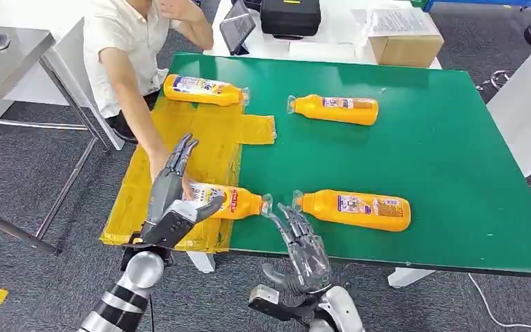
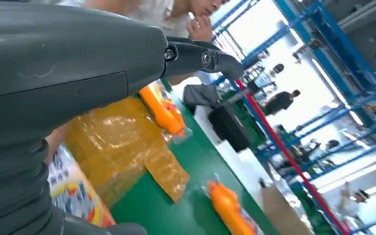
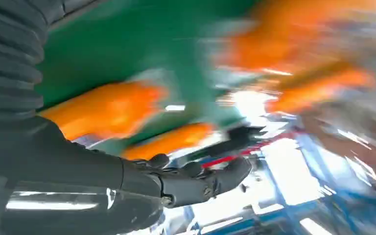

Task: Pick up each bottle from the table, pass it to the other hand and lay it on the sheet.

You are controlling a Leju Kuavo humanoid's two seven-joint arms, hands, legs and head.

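A yellow sheet covers the left end of the green table. Two orange bottles lie on it: one at the far end, one near the front. My left hand hovers over the near one with fingers stretched out, holding nothing; the left wrist view shows that bottle's label under the hand. Two more bottles lie on bare table, far and near. My right hand is at the front edge between the near bottles, fingers spread and empty. The right wrist view is blurred.
A person in a white shirt sits at the far left corner, an arm reaching down to the sheet just behind my left hand. A cardboard box, black case and tablet stand beyond the table.
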